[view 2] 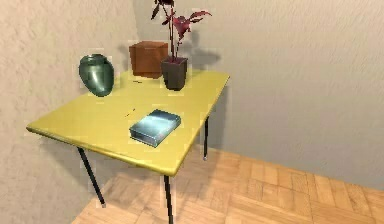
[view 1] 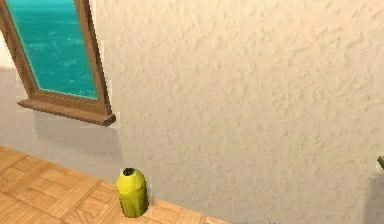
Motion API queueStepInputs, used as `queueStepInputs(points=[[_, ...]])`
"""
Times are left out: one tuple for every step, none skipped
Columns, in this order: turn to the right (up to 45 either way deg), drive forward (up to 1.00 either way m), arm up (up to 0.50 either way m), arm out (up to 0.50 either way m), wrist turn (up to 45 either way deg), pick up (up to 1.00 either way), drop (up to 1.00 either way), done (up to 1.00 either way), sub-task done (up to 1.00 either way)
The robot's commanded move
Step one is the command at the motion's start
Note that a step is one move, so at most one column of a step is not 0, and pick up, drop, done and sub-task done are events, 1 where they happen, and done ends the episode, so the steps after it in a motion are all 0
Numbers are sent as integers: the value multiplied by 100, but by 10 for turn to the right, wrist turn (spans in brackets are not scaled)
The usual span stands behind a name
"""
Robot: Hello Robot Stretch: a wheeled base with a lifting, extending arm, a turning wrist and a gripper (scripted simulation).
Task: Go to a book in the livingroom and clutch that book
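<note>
On the yellow table lies the book (flat, blue-grey).

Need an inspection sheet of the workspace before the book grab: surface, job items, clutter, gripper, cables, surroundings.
surface: yellow table on thin dark legs, set in a room corner.
job's things: book lying flat near the table's front edge, apart from the other items.
clutter: green vase, brown box, potted plant along the table's far side.
grippers: nothing seen.
cables: nothing seen.
surroundings: textured wall, wood floor; window and yellow container in the forward view.
</note>
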Motion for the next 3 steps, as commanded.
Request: queueStepInputs(points=[[0,0,50,0,0,0,0,0,0],[0,0,38,0,0,0,0,0,0],[0,0,0,38,0,0,0,0,0]])
